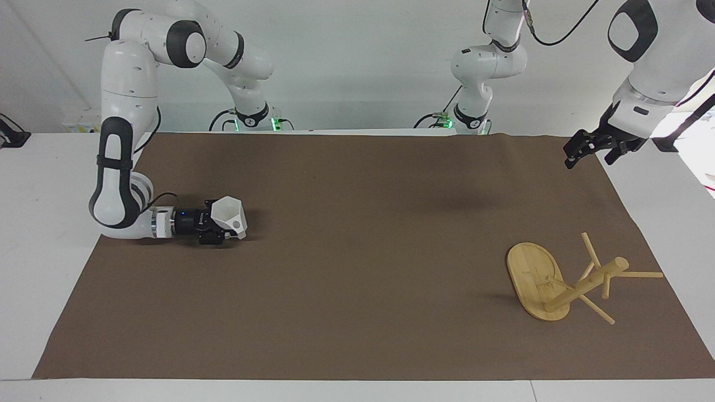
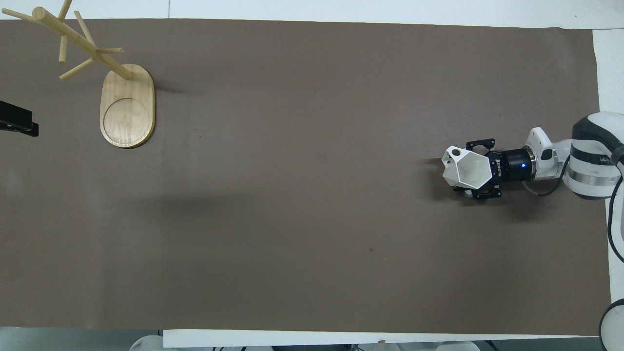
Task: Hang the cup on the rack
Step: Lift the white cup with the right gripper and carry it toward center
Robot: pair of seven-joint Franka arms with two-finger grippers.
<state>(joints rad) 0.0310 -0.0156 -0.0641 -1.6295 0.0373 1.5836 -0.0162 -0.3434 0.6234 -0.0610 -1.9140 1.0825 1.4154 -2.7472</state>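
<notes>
With the cup (image 1: 228, 217) low over the bench (image 1: 346, 251), well apart from the rack (image 1: 564, 282), the right gripper (image 1: 219, 230) had its fingers narrowed around it — a firm, square hold should come before lifting — while the left gripper (image 1: 592, 149) waited, fingers spread.

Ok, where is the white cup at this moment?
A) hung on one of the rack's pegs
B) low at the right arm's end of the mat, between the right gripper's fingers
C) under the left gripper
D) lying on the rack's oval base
B: the cup sits between the fingers of the right gripper, at the other end of the mat from the rack.
</notes>
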